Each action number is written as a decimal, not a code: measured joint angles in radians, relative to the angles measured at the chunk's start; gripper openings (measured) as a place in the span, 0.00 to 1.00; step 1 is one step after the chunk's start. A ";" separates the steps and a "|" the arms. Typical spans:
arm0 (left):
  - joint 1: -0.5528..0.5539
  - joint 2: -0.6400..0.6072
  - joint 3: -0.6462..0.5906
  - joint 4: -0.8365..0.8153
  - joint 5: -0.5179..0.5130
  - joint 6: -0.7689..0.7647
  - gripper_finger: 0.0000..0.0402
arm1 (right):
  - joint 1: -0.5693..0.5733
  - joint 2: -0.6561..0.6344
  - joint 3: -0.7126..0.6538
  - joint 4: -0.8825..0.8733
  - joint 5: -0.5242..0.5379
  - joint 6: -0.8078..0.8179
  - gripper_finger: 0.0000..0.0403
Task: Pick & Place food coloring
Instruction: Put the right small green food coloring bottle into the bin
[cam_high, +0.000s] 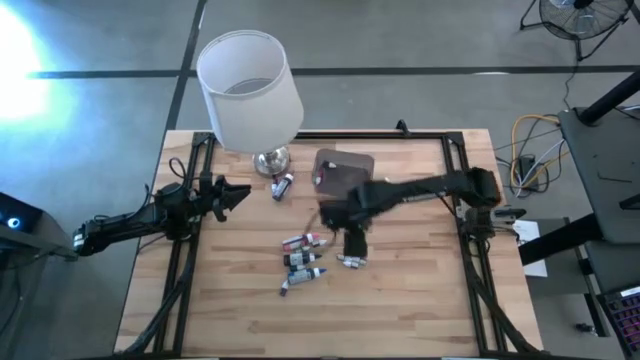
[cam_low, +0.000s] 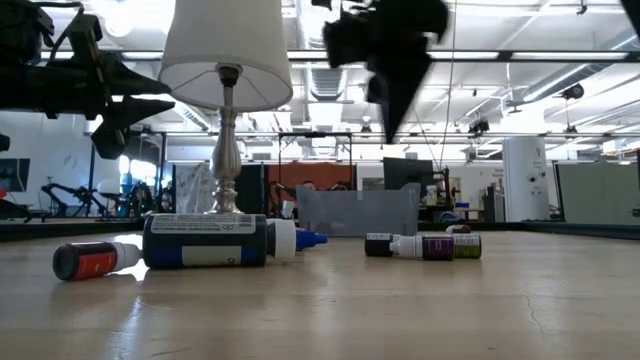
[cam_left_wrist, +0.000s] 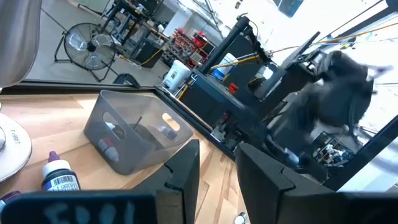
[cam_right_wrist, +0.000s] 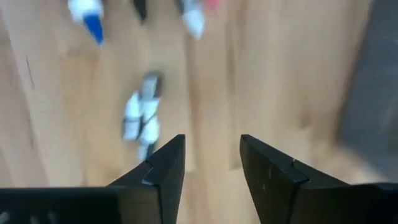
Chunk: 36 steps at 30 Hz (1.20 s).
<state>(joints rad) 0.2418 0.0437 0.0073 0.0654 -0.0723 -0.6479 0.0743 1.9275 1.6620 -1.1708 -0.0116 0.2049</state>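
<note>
Evidently unfinished: most bottles (cam_high: 305, 257) lay mid-table, few inside the box (cam_high: 345, 168) near the far edge. Right gripper (cam_high: 354, 243) hovered above them, jaws parted, empty; left gripper (cam_high: 236, 193) waited at the left edge, slightly parted, empty.

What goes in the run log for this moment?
right gripper: open, empty, above loose bottles | left gripper: waiting beside lamp | box: holds some bottles

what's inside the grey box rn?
The left wrist view shows a few small bottles lying in the translucent grey box. From above, the right arm covers part of the box, so an exact count isn't possible.
</note>
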 joint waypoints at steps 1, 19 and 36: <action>0.000 0.000 0.000 0.000 0.000 0.000 0.21 | 0.025 -0.013 -0.045 0.019 0.001 0.043 0.38; 0.000 0.000 0.000 0.000 0.000 0.000 0.21 | 0.164 -0.041 -0.382 0.377 0.041 0.442 0.30; 0.000 0.000 0.000 0.000 0.000 0.000 0.21 | 0.153 -0.041 -0.479 0.538 0.014 0.428 0.31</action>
<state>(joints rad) 0.2417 0.0437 0.0072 0.0654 -0.0720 -0.6479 0.2272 1.8870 1.1825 -0.6331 0.0025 0.6330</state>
